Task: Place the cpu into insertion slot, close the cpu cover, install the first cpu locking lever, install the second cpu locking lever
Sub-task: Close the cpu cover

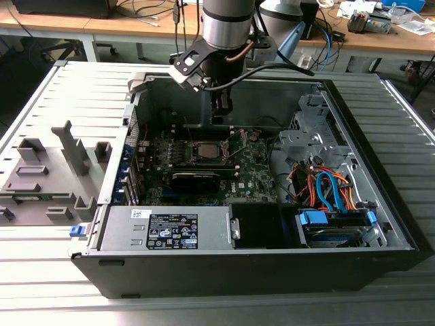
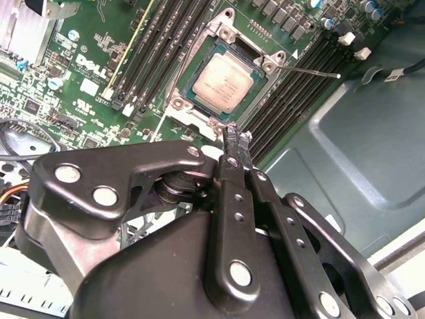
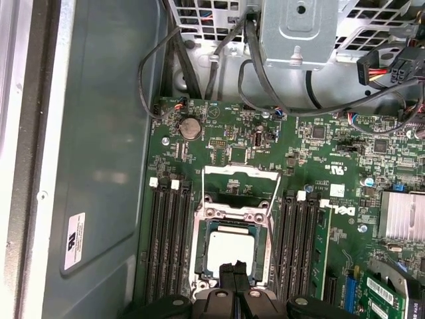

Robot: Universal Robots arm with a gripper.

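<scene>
The cpu (image 2: 226, 83) is a small silver-grey square chip lying flat in the socket on the green motherboard; I also see the cpu (image 3: 231, 249) in the first wrist view. The cpu cover (image 3: 240, 183), a thin silvery frame with an open window, stands tilted up at the socket's far side. A thin wire locking lever (image 2: 309, 70) sticks out free beside the socket. My gripper (image 2: 236, 138) hovers well above the socket, shut with nothing between its fingers. In the exterior view my gripper (image 1: 218, 120) hangs above the socket (image 1: 204, 151).
Black memory slots (image 3: 166, 246) flank the socket on both sides. A long black card (image 1: 196, 178), a grey power supply (image 1: 166, 227) and a drive cage with coloured cables (image 1: 326, 190) fill the case. Grey fixtures (image 1: 47, 170) stand at the exterior view's left.
</scene>
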